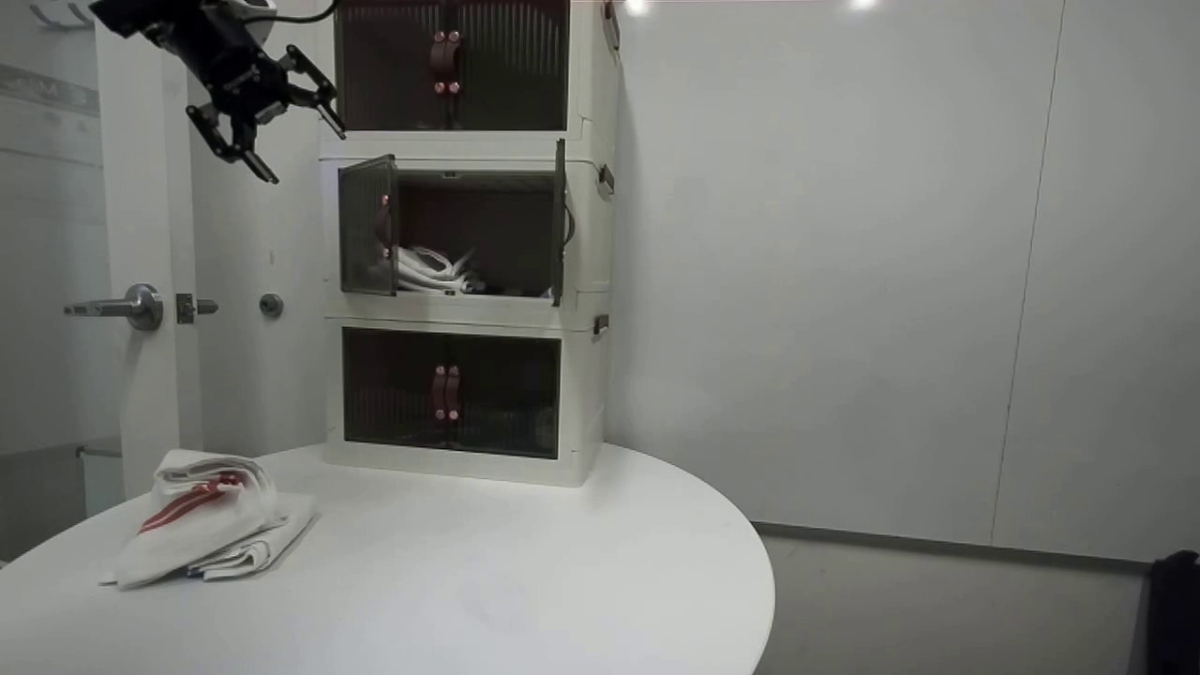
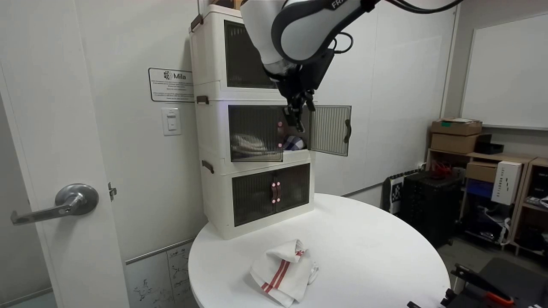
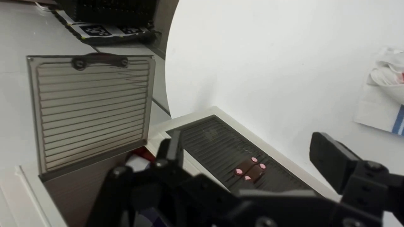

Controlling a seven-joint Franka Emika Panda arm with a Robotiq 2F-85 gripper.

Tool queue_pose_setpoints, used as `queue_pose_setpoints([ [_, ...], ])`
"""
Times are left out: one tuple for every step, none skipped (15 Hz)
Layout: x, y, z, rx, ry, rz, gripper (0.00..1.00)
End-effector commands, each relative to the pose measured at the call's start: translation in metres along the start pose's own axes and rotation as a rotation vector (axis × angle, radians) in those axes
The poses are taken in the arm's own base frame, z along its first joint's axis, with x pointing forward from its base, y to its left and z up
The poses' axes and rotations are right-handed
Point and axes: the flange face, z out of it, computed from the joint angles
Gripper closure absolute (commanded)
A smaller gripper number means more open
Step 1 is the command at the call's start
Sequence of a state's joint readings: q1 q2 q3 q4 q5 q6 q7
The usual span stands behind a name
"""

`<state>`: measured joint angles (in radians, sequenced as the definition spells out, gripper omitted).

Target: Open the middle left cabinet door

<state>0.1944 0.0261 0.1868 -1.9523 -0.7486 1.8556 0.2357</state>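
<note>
Your gripper [image 1: 307, 156] hangs in front of the white cabinet [image 1: 586, 394], its fingers [image 3: 331, 160] spread wide with nothing between them. The middle left door [image 1: 361, 230], a small framed, see-through panel, is the left half of the cabinet's middle tier. It stands partly open, hinged on its left, its free edge jutting outward. In an exterior view it and your gripper are apart; in the wrist view you cannot make the door out.

You seem to be late in the task, with perhaps only a last widening to do. If so, the next move likely calls for one fingertip behind the free edge, on the inner face, then a gentle sweep toward the hinge side. If this opening is enough, back away without brushing the panel; a bump on its outer face could swing it shut.

The same tier's right-hand door [image 2: 329, 130] stands wide open and may crowd your gripper. White cloth [image 1: 431, 270] and a blue checked cloth [image 2: 294, 143] lie inside and might snag a fingertip. Below, a red-striped white towel [image 2: 284, 273] rests on the round table [image 2: 376, 244], well apart from the door.
</note>
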Motion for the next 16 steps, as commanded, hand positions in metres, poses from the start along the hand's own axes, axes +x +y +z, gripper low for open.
queue_pose_setpoints([
  [0.012, 0.031, -0.003, -0.008, -0.031, -0.019, 0.00],
  [0.016, 0.039, -0.003, -0.005, -0.026, -0.018, 0.00],
  [0.021, 0.047, -0.002, -0.001, -0.019, -0.015, 0.00],
  [0.025, 0.054, -0.002, 0.001, -0.015, -0.016, 0.00],
  [0.030, 0.062, -0.001, 0.006, -0.011, -0.019, 0.00],
  [0.035, 0.069, 0.000, 0.014, -0.003, -0.029, 0.00],
  [0.040, 0.077, 0.000, 0.029, 0.010, -0.055, 0.00],
  [0.046, 0.083, 0.000, 0.048, 0.021, -0.086, 0.00],
  [0.051, 0.089, -0.001, 0.065, 0.031, -0.110, 0.00],
  [0.056, 0.093, -0.001, 0.079, 0.034, -0.130, 0.00],
  [0.061, 0.097, -0.002, 0.093, 0.042, -0.153, 0.00],
  [0.065, 0.099, -0.002, 0.108, 0.045, -0.172, 0.00],
  [0.069, 0.100, -0.001, 0.124, 0.049, -0.193, 0.00],
  [0.073, 0.100, -0.001, 0.137, 0.056, -0.214, 0.00],
  [0.077, 0.100, 0.000, 0.149, 0.062, -0.235, 0.00],
  [0.081, 0.099, 0.001, 0.155, 0.069, -0.261, 0.00],
])
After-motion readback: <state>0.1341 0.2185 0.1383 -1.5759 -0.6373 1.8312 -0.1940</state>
